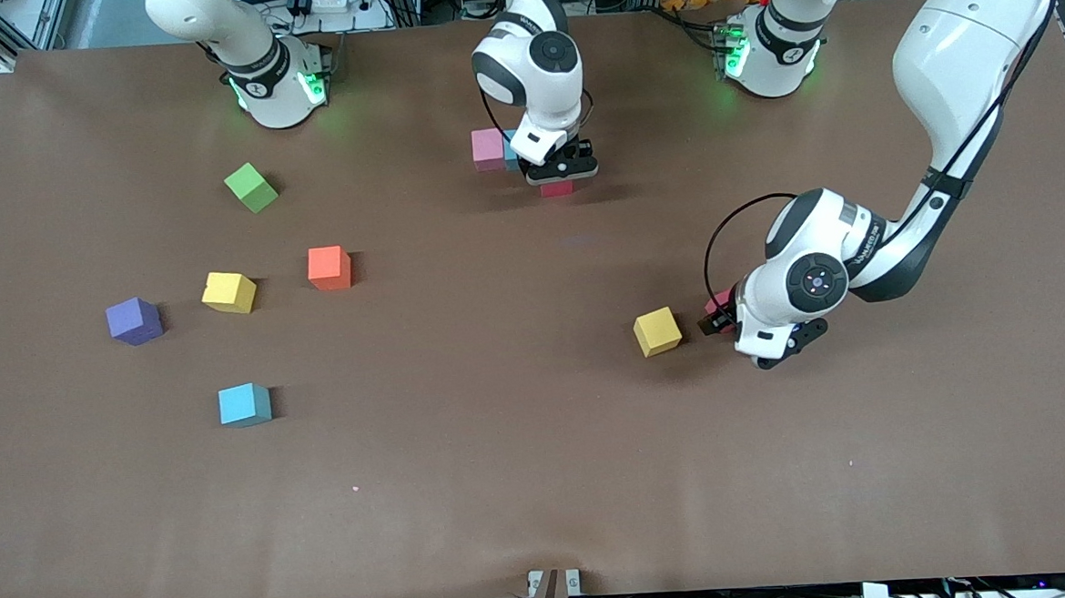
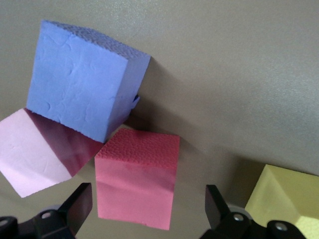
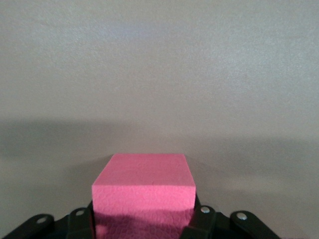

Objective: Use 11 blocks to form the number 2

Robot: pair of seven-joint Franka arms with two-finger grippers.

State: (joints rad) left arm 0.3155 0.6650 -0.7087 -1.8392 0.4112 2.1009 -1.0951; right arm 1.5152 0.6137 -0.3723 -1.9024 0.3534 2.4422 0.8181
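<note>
My right gripper (image 1: 562, 172) is low at the table's middle near the bases, opening around a red block (image 1: 556, 188) that rests on the table, its fingers at both sides (image 3: 143, 219). Close beside it, a pink block (image 1: 486, 149) touches a blue block (image 1: 511, 150). My left gripper (image 1: 716, 322) is open, straddling another red block (image 1: 720, 304) with gaps on both sides (image 2: 148, 204). A yellow block (image 1: 657, 332) lies beside that one. The left wrist view also shows a bluish-violet block (image 2: 79, 84) touching a pale pink block (image 2: 30, 154).
Toward the right arm's end lie a green cube (image 1: 251, 187), an orange block (image 1: 328, 268), a yellow block (image 1: 229, 292), a purple block (image 1: 133, 321) and a blue block (image 1: 244, 404). The brown table (image 1: 542, 481) stretches on toward the front camera.
</note>
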